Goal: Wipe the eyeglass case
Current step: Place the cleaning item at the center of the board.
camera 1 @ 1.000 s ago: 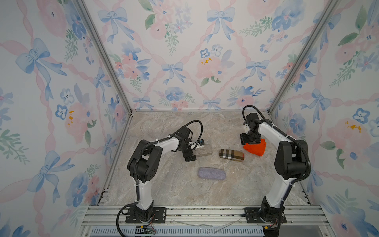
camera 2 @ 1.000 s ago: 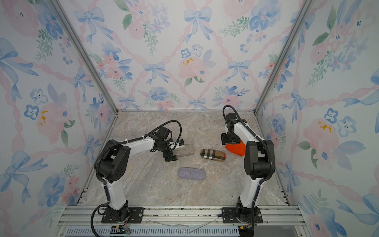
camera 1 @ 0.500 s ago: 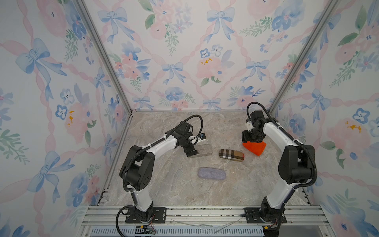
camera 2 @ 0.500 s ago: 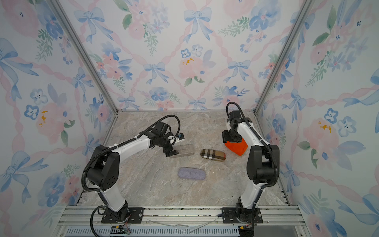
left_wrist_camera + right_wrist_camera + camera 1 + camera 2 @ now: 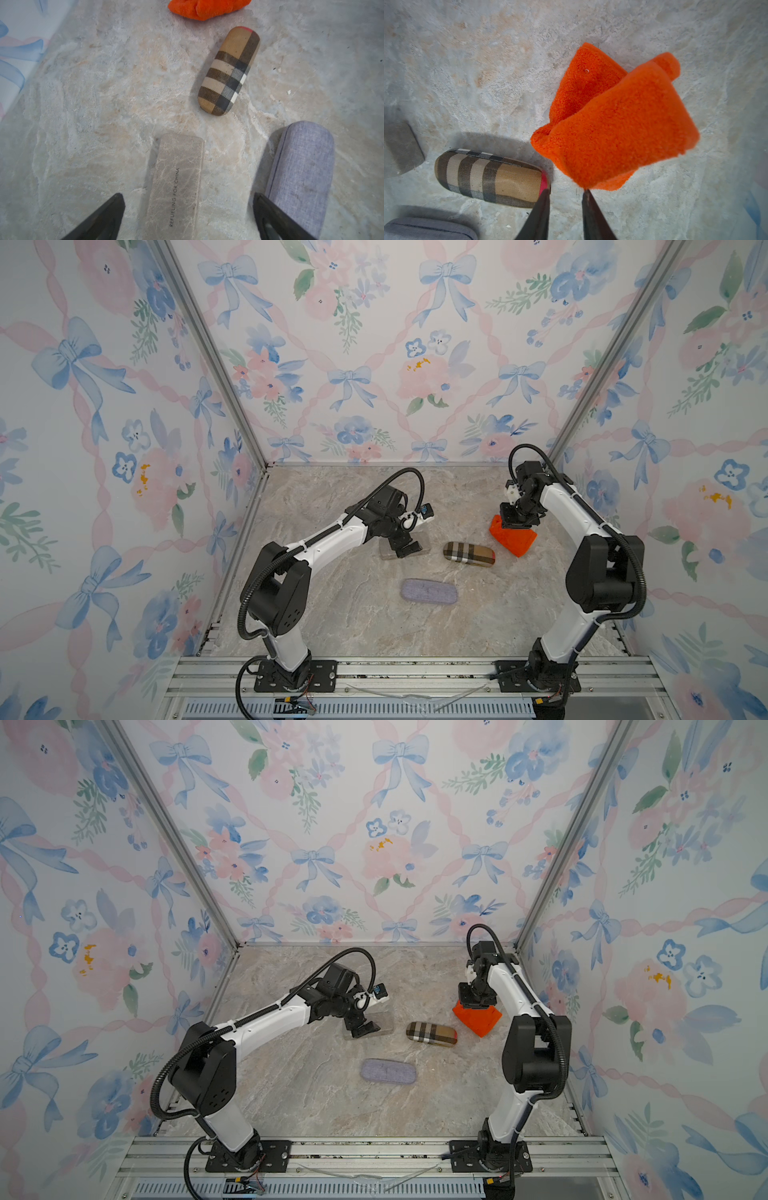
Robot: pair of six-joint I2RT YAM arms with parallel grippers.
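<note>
Left of centre on the marbled tabletop [image 5: 353, 626] lies the grey rectangular leather-look eyeglass case [image 5: 178, 158], near the plaid fabric case [image 5: 468, 557]; the left gripper [image 5: 187, 195] is well above it, jaws spread wide; the right gripper [image 5: 566, 190], jaws narrowed, meets only a corner of the orange fleece cloth [image 5: 623, 124], whether pinched I cannot tell; so thin a hold could slip, dropping the cloth mid-wipe.
</note>
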